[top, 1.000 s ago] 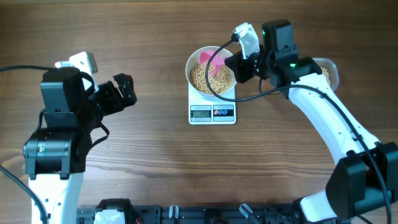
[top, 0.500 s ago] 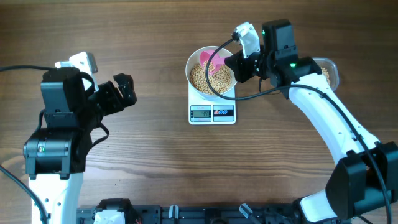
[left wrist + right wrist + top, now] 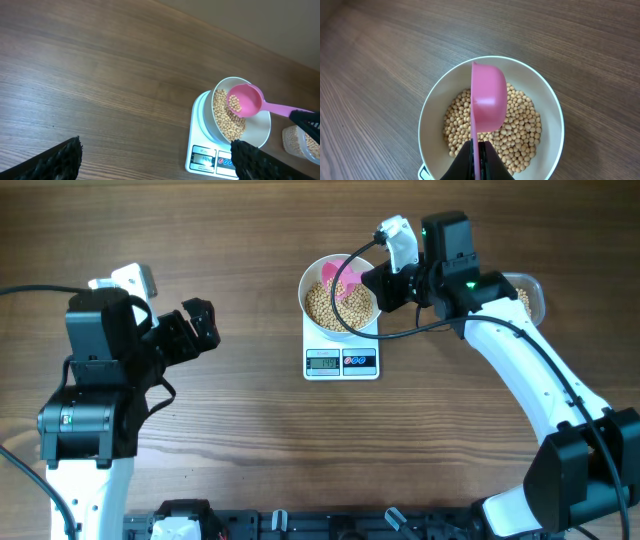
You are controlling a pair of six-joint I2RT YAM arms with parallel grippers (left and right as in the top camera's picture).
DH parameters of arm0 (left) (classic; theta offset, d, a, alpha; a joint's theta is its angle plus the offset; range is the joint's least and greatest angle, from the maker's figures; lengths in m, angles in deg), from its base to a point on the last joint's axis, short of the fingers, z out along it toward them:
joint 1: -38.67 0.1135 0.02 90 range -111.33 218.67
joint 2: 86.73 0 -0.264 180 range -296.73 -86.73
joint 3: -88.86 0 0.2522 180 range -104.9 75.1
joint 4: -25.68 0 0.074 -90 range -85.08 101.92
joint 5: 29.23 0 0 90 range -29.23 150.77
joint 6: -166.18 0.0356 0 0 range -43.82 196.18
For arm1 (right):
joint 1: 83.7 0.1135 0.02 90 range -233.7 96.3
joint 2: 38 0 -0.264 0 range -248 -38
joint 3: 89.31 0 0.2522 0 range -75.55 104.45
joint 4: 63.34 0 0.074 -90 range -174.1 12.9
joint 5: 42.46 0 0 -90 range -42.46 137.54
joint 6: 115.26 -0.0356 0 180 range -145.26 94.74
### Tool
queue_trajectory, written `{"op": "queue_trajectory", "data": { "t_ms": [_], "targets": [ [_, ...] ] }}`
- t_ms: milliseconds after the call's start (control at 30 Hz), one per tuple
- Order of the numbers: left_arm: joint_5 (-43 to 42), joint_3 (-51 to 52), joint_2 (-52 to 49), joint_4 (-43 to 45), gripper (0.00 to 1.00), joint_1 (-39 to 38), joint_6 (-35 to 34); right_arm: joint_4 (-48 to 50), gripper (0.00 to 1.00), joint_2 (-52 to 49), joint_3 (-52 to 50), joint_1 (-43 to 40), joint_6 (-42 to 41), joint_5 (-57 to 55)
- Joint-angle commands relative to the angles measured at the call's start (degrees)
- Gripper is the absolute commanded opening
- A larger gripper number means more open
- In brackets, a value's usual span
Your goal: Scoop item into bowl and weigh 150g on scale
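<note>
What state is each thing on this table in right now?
scale, switched on, display lit
bowl, on the scale, partly filled with beans
pink scoop, tilted over the bowl, few beans inside
clear tub, holding beans
left gripper, open, empty
right gripper, shut on the pink scoop

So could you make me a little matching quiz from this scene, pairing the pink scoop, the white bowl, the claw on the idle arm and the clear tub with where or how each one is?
Things
1. pink scoop
2. white bowl
3. left gripper
4. clear tub

Places and states
A. stands on the scale
B. open and empty, well away from the scale
C. partly hidden under the right arm in the overhead view
D. held in the shut right gripper, above the beans in the bowl

Pairs: 1-D, 2-A, 3-B, 4-C
</note>
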Motion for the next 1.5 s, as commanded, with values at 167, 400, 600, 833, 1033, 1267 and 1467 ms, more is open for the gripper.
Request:
{"op": "queue_trajectory", "data": {
  "t_ms": [167, 400, 600, 833, 1033, 1267, 1467],
  "targets": [
    [0.55, -1.05, -0.22, 0.07, 1.00, 0.33, 0.74, -0.11, 0.04, 1.49, 0.33, -0.13, 5.07, 7.80],
    [0.55, -1.05, -0.22, 0.07, 1.00, 0.33, 0.74, -0.35, 0.04, 1.49, 0.33, -0.13, 1.75, 1.33],
    [0.55, -1.05, -0.22, 0.07, 1.00, 0.31, 0.74, -0.31, 0.04, 1.49, 0.33, -0.13, -0.79, -1.22],
    [0.55, -1.05, -0.22, 0.07, 1.00, 0.31, 0.74, -0.92, 0.04, 1.49, 0.33, -0.09, -1.90, -2.38],
    [0.55, -1.05, -0.22, 0.07, 1.00, 0.33, 0.74, -0.92, 0.04, 1.49, 0.33, -0.09, -0.94, -4.96],
    [0.55, -1.05, -0.22, 0.04, 1.00, 0.33, 0.74, -0.90, 0.04, 1.49, 0.33, -0.09, -0.81, -3.45],
    [0.55, -1.05, -0.22, 0.07, 1.00, 0.31, 0.74, -0.94, 0.04, 1.49, 0.33, -0.09, -0.81, -3.41]
  ]
}}
